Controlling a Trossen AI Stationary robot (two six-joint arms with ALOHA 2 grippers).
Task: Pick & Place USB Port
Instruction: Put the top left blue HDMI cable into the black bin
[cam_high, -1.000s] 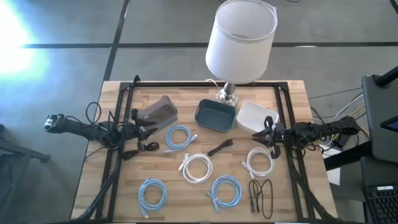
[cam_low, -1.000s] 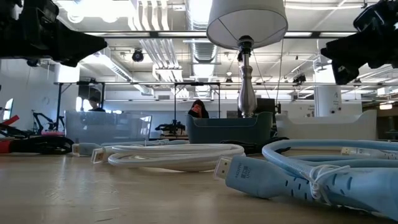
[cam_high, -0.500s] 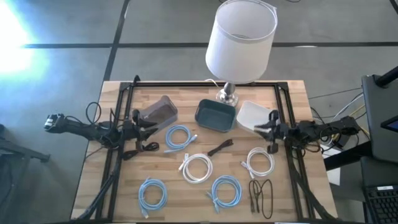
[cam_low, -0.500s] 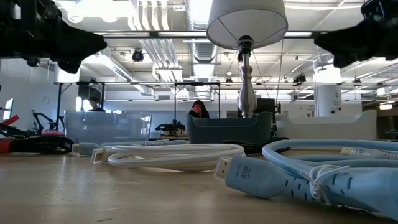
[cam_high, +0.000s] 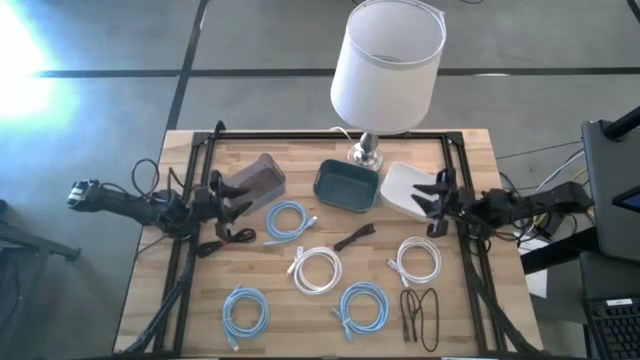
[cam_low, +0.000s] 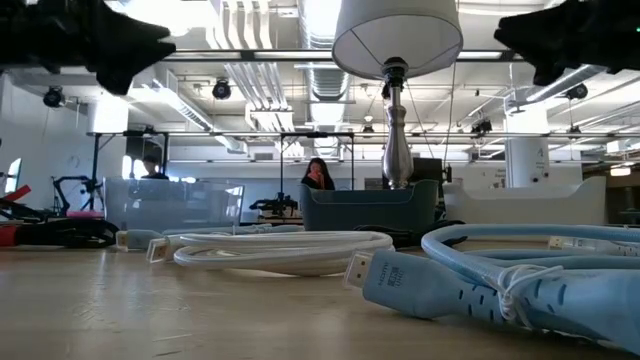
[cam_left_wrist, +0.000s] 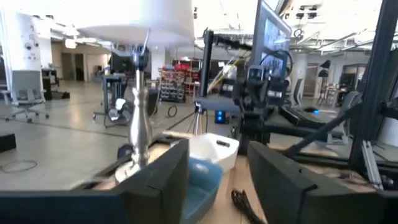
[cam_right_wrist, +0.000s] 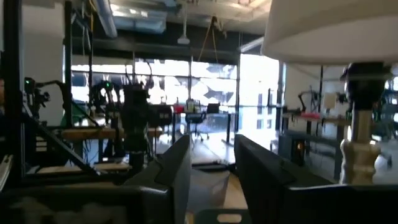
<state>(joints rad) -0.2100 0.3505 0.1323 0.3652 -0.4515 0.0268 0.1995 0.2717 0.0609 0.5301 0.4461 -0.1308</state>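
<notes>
Several coiled cables lie flat on the wooden table: light blue ones (cam_high: 288, 220) (cam_high: 245, 310) (cam_high: 363, 306), white ones (cam_high: 316, 268) (cam_high: 418, 260) and black ones (cam_high: 355, 237) (cam_high: 422, 315) (cam_high: 228, 237). Which of them carries the USB port cannot be told. My left gripper (cam_high: 238, 198) hovers open at the table's left side, beside the dark bin (cam_high: 255, 178); nothing is between its fingers (cam_left_wrist: 161, 180). My right gripper (cam_high: 432, 196) hovers open at the right side, over the white bin's (cam_high: 405, 185) edge, also empty (cam_right_wrist: 211, 180).
A teal bin (cam_high: 347, 185) stands between the dark and the white bin at the back. Behind it rises a lamp (cam_high: 388, 60) with a white shade. A black frame (cam_high: 330, 136) runs along the table's far, left and right sides.
Both grippers have risen from the table and have opened. The right one has also tipped up and rolled, its fingers now over the white bin's edge. The cables have stayed where they were.
</notes>
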